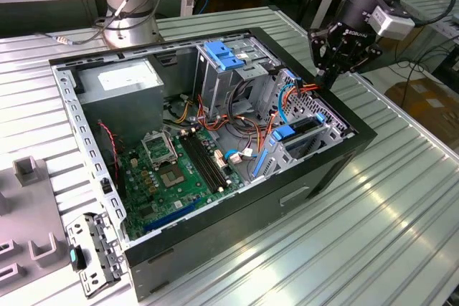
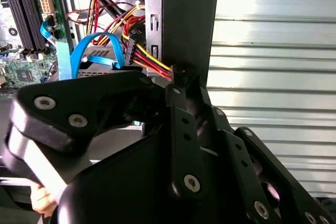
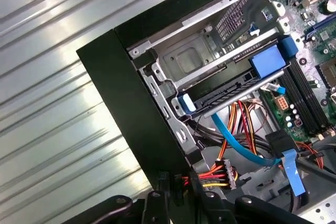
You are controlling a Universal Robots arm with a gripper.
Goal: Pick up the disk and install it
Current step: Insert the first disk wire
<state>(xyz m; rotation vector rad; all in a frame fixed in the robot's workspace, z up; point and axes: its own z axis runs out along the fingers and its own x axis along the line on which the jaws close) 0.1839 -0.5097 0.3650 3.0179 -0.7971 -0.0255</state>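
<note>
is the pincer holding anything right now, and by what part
Yes, the coloured power cables, by their connector end: the pincer sits at the computer case's rim.

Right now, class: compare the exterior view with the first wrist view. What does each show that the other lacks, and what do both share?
Exterior view alone: the grey metal power supply box and the green motherboard's processor socket. First wrist view alone: the yellow, red and black wire bundle entering a black connector close by the black gripper. Both: the open black computer case, its silver drive cage with blue plastic latch, and the ribbed metal table.
</note>
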